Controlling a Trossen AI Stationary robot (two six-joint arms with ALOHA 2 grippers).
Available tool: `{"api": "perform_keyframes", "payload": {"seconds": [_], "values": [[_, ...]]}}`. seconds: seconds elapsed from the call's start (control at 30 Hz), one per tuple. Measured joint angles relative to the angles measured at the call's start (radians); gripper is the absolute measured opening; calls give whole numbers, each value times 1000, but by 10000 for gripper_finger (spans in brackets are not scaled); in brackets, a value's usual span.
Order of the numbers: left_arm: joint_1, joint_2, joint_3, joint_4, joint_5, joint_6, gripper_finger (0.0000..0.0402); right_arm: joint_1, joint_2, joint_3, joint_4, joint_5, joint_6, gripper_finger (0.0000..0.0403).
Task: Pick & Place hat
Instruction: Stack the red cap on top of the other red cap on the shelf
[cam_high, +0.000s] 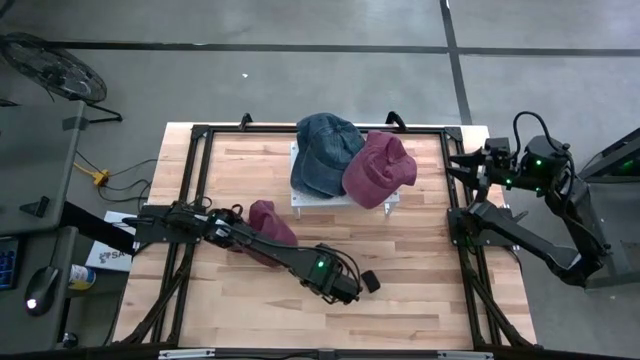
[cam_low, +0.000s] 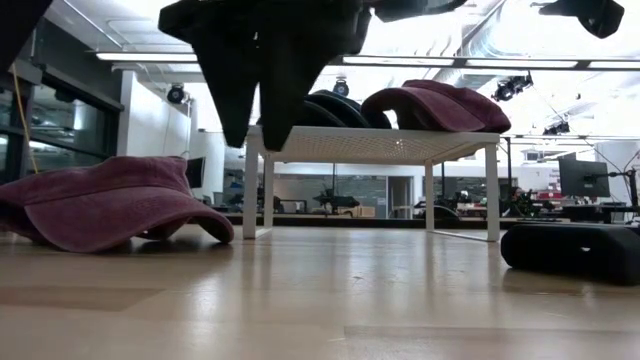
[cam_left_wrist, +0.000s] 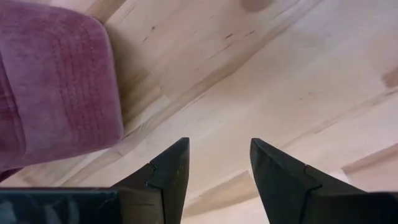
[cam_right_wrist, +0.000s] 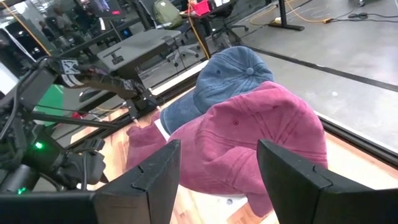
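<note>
L gripper (cam_left_wrist: 219, 171) hangs just above the wooden table (cam_high: 420, 290), fingers apart w/ bare wood showing between them, nothing held. In the high view it sits near the table's front-centre (cam_high: 365, 282), w/ the L arm (cam_high: 250, 238) stretched out over the tabletop from the L side. A maroon cap (cam_high: 268, 226) lies on the table under that arm, partly covered by it; in the L wrist view its fabric (cam_left_wrist: 53, 87) is beside the fingers, apart from them. In the low view that cap (cam_low: 105, 205) rests flat on the wood.

R gripper (cam_high: 462, 166) is at the table's R edge, up off the surface, fingers half open & empty, pointing toward the small white stand (cam_high: 300, 198). Seen past those fingers (cam_right_wrist: 158, 171): 2 caps on the stand, a blue denim cap (cam_right_wrist: 227, 78) and a 2nd maroon cap (cam_right_wrist: 267, 134) overlapping it on the R-arm side. High view agrees: blue cap (cam_high: 325, 152) & maroon one (cam_high: 378, 168) touching, both on the stand at the table's rear-centre.
</note>
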Motion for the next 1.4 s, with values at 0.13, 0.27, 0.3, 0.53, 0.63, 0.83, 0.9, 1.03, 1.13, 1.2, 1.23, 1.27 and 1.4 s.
{"api": "perform_keyframes", "payload": {"seconds": [0.13, 0.27, 0.3, 0.53, 0.63, 0.83, 0.9, 1.03, 1.13, 1.2, 1.23, 1.27, 1.4], "values": [[-1, 0, 22, -1, -13, 3, 165, 0, 0, 0, 0, -8, 0, 204], [-2, 1, 22, -2, -54, 31, 165, 0, 0, 0, 0, -11, 0, 204], [-2, 1, 22, -3, -55, 43, 165, 0, 0, 0, 0, -16, 0, 204], [-2, 2, 22, -2, -81, 59, 165, 0, 0, 0, 0, -29, 0, 204], [-2, 2, 22, -2, -75, 60, 165, 0, 0, 0, 0, -33, 0, 204], [-2, -2, 21, -3, -74, 57, 165, 0, 0, 0, 0, -33, 6, 204], [-1, -7, 21, -3, -81, 57, 161, 0, 0, 0, 0, -33, 7, 204], [0, -24, 21, -3, -100, 62, 134, 0, 0, 0, 0, -33, 8, 204], [-1, -30, 21, -3, -105, 80, 105, 0, 0, 0, 0, -33, 8, 204], [-1, -30, 21, -2, -106, 90, 86, 0, 0, 0, 0, -33, 8, 204], [-2, -30, 21, -2, -104, 105, 77, 0, 0, 0, 0, -33, 8, 204], [-2, -30, 21, -3, -99, 122, 68, 0, 0, 0, 0, -33, 8, 204], [-2, -31, 21, -2, -79, 163, 42, 0, 0, 0, 0, -33, 8, 204]]}}
